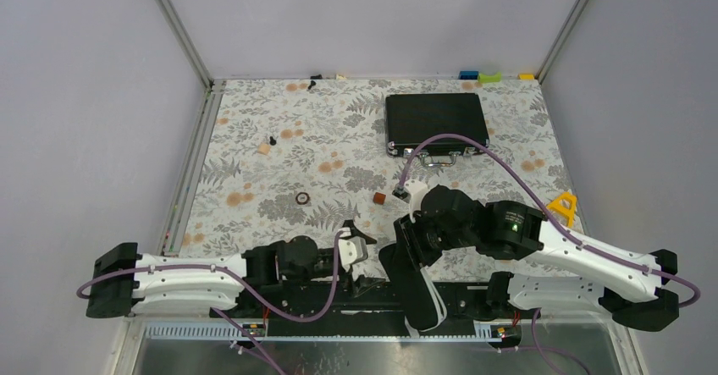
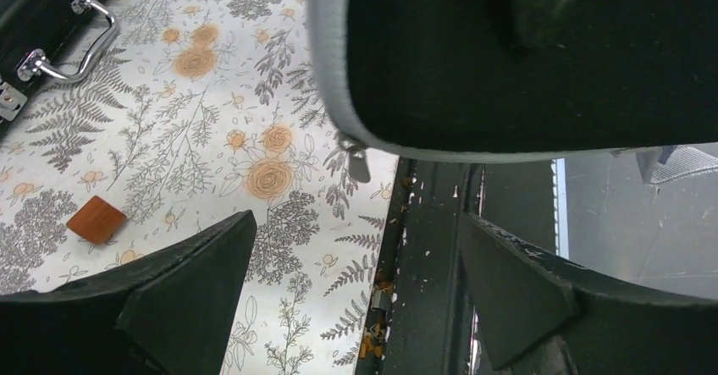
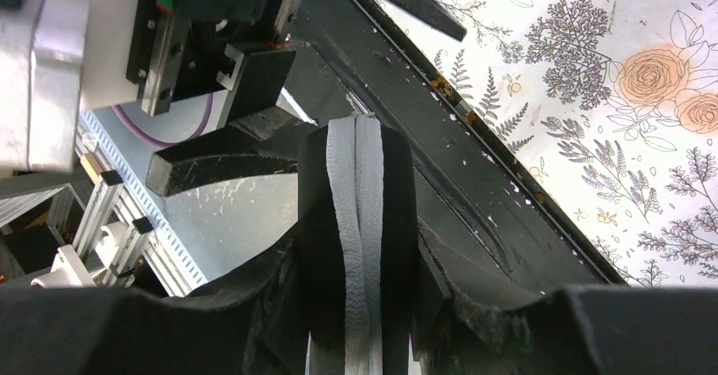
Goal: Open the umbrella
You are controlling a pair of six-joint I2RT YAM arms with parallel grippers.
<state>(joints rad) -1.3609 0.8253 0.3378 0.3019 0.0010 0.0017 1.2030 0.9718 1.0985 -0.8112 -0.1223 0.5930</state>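
Black hard-shell fabric shows in both wrist views. The right gripper is clenched across a black oval clamshell case with a grey zip seam, holding it over the dark rail at the near edge of the flower-printed table. The left gripper is just beside the case, its jaws spread wide with nothing between them.

We see no pale lavender umbrella in any view. We judge it may be shut inside the case, though the pictures cannot confirm that. On that reading the task has barely begun. The case looks closed, its halves meeting along the zip, so unzipping it, taking the umbrella out and spreading the canopy are all left.

Only the overhead view gives the layout: both arms meet at the near edge, the flat black rectangular briefcase lies well apart at the far side, and a small brown block sits between. Only the right wrist view shows the closed seam running between the fingers. Only the left wrist view shows a small metal zip pull dangling from the case's grey rim, just in front of the open jaws.
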